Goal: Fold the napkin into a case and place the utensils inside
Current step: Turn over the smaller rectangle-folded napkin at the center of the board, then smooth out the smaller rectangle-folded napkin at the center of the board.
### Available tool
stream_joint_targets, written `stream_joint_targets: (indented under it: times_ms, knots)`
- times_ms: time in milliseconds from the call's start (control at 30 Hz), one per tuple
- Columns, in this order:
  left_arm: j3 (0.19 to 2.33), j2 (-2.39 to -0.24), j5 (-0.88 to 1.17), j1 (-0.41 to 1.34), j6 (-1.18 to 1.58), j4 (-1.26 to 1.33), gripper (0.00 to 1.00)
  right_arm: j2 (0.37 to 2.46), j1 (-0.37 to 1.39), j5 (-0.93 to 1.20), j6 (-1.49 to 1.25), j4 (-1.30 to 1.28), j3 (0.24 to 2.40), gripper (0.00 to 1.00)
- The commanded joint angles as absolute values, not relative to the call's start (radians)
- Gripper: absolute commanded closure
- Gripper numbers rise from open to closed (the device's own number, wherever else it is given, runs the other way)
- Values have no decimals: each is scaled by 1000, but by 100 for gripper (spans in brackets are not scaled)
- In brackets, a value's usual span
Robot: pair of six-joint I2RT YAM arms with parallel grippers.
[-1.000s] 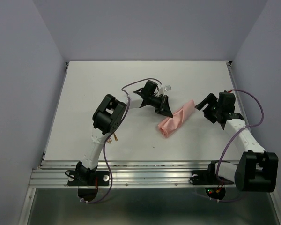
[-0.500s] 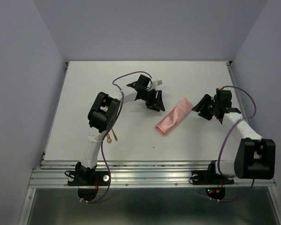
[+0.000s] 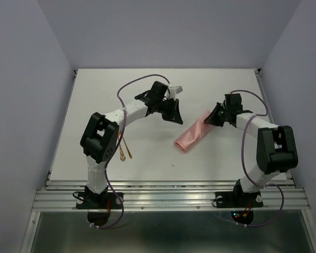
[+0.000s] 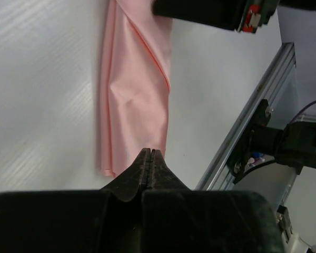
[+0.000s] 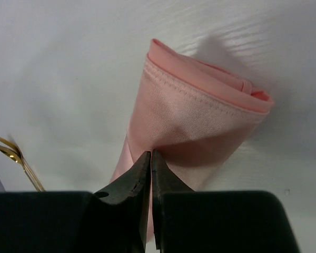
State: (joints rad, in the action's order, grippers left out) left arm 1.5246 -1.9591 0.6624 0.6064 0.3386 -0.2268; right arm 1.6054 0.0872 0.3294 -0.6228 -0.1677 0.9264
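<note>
The salmon-pink napkin (image 3: 194, 135) lies folded into a narrow case-like strip, running diagonally at mid-table. My right gripper (image 3: 213, 117) sits at its upper right end. In the right wrist view its jaws (image 5: 150, 154) are shut on the edge of the napkin's top layer (image 5: 195, 113), which tents up slightly. My left gripper (image 3: 172, 113) hovers just left of the strip, shut and empty. Its tips (image 4: 149, 152) sit over bare table. The two gold utensils (image 3: 124, 150) lie together on the table by the left arm, also seen at the left edge of the right wrist view (image 5: 15, 157).
The white table (image 3: 95, 105) ends at a metal rail (image 3: 163, 192) along the near edge, where both arm bases are bolted. Purple cables loop over each arm. Grey walls close in the left, right and back.
My right gripper has moved left onto the napkin's upper end and shut. The left gripper has drawn back a little to the left, opening briefly and shutting again.
</note>
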Motion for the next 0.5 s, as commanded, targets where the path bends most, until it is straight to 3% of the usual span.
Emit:
stream_joint_targets:
  times_ms: [0,233,467]
  knots:
    - [1416,-1939,732,650,373,-175,100,1698,89,338,-640,-95,991,91]
    - [1370,-2028,646,667,335,-164,100,1815,89,319,-624,-75,1012,93]
    - [1433,-2049,542,666,270,-233,100,1729,89,345,-609,-83,996,93]
